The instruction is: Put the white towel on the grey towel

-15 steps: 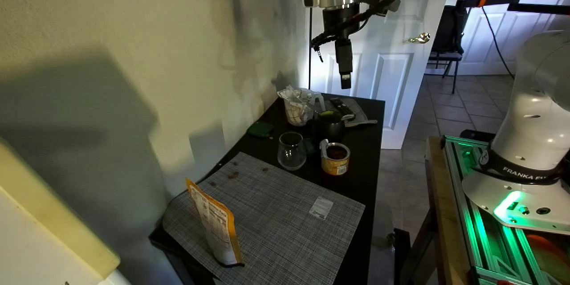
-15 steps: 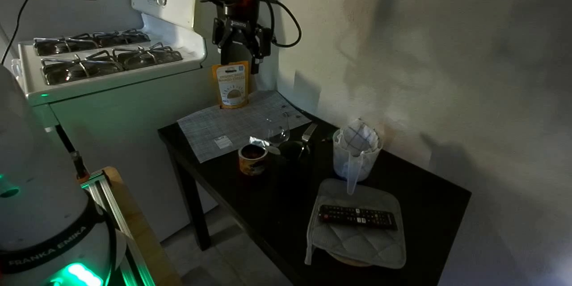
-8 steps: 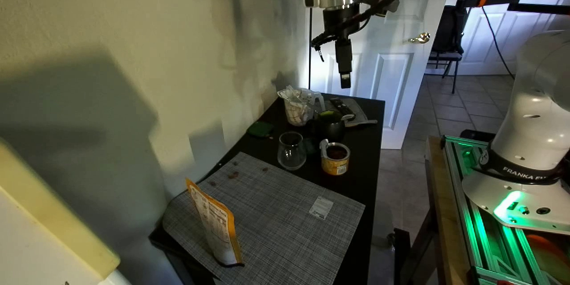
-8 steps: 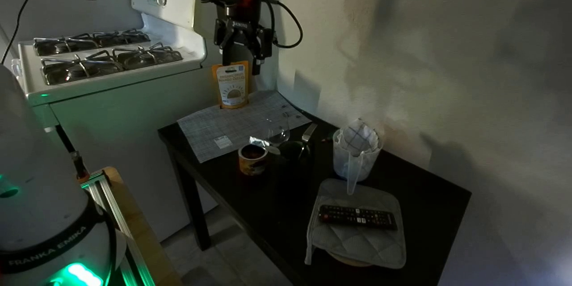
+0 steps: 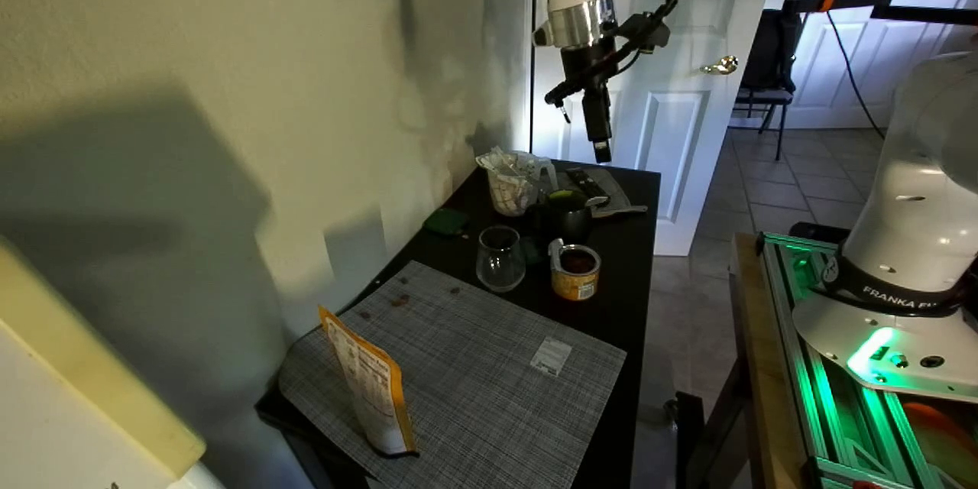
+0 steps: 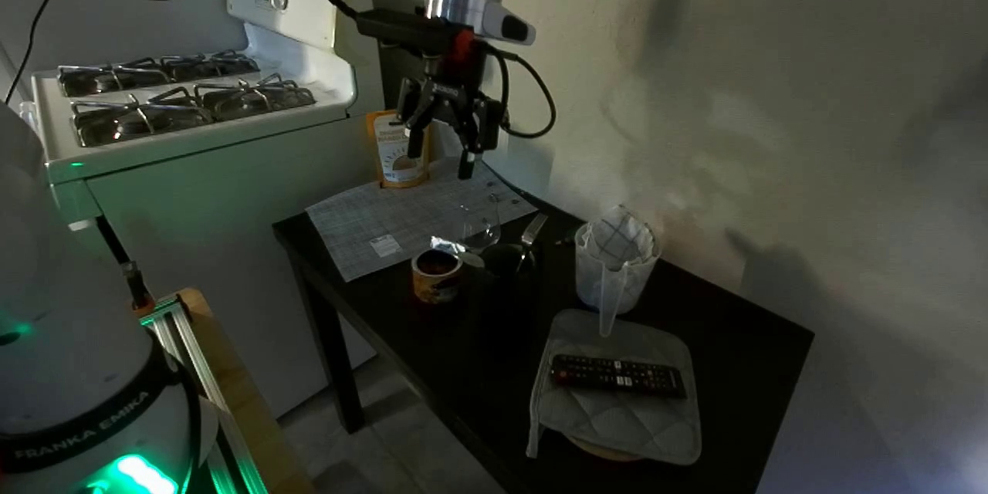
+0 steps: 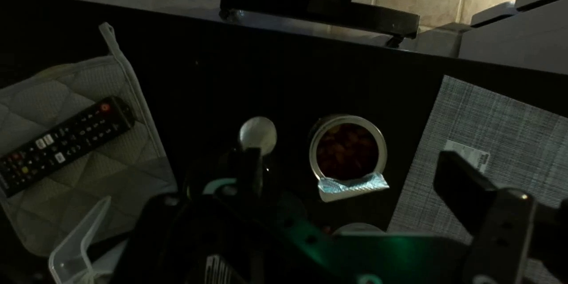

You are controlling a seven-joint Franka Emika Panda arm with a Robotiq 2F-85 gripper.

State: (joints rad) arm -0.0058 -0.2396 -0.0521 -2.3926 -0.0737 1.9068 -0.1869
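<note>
The white towel, off-white with thin dark check lines, is crumpled inside a clear plastic pitcher; it shows in both exterior views (image 5: 504,182) (image 6: 620,238). The grey towel lies flat on one end of the black table in both exterior views (image 5: 481,390) (image 6: 363,220), and its near corner shows in the wrist view (image 7: 501,111). My gripper (image 6: 441,160) is open and empty, well above the table; it also shows in an exterior view (image 5: 602,153). In the wrist view its fingers (image 7: 350,164) are wide apart above the open can. The towel's lower part is behind the pitcher wall.
The pitcher (image 6: 598,285) stands beside a grey pot holder (image 6: 617,424) bearing a black remote (image 6: 617,376). An open can (image 5: 574,283), a clear glass (image 5: 500,267) and a dark mug (image 5: 565,225) stand mid-table. An orange-edged packet (image 5: 370,390) stands on the grey cloth. A wall borders the table.
In the last half second the gripper has come lower and tilted, moving toward the pitcher side in an exterior view. It stays open. The objects on the table have not moved.
</note>
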